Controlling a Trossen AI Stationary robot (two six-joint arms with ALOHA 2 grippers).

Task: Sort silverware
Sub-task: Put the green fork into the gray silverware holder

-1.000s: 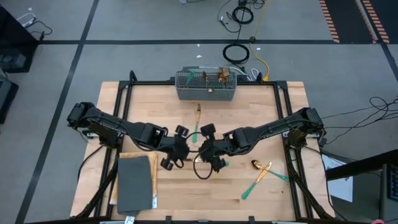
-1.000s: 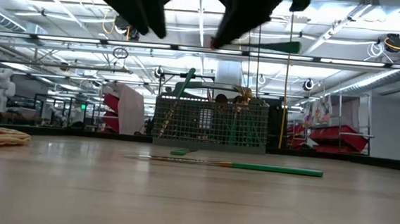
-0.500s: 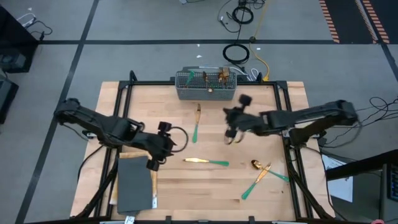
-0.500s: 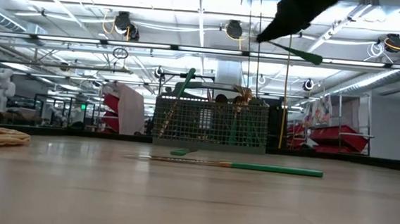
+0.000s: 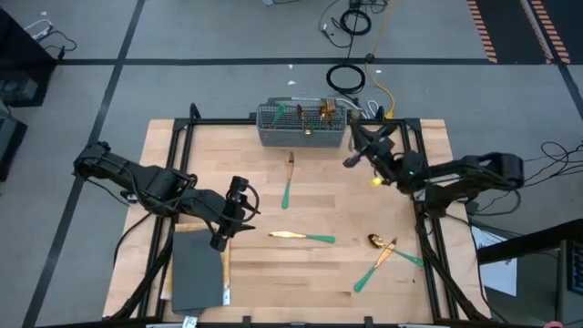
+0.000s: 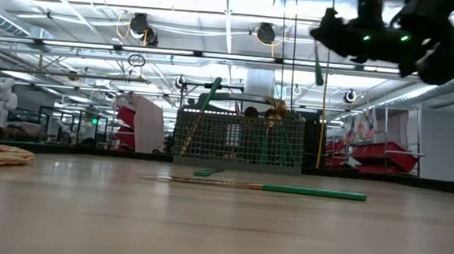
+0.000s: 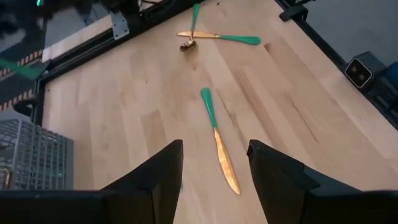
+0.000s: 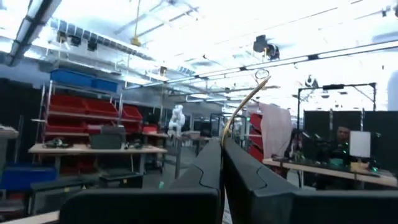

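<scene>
The right gripper (image 5: 350,160), pinched shut on a gold-headed, teal-handled utensil (image 6: 318,68) hanging handle-down, hovers just beside the grey wire basket (image 5: 301,128) at the table's far edge, while the left gripper (image 7: 212,163) waits spread above the gold-bladed, teal-handled knife (image 7: 218,140).

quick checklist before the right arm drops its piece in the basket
1. Right gripper holds a piece: ok, jaws shut on a gold-headed, teal-handled utensil.
2. Gripper over the grey wire basket: not ok, it is off the basket's right end.
3. Piece hanging above the basket rim: ok, the low view shows its handle well above the rim.
4. Which compartment fits it: cannot tell.
5. Left gripper out of the way: ok, jaws open, near the dark grey flat pad.
6. Pieces left on the wooden table: ok, several in view, including a gold-bladed knife.
</scene>
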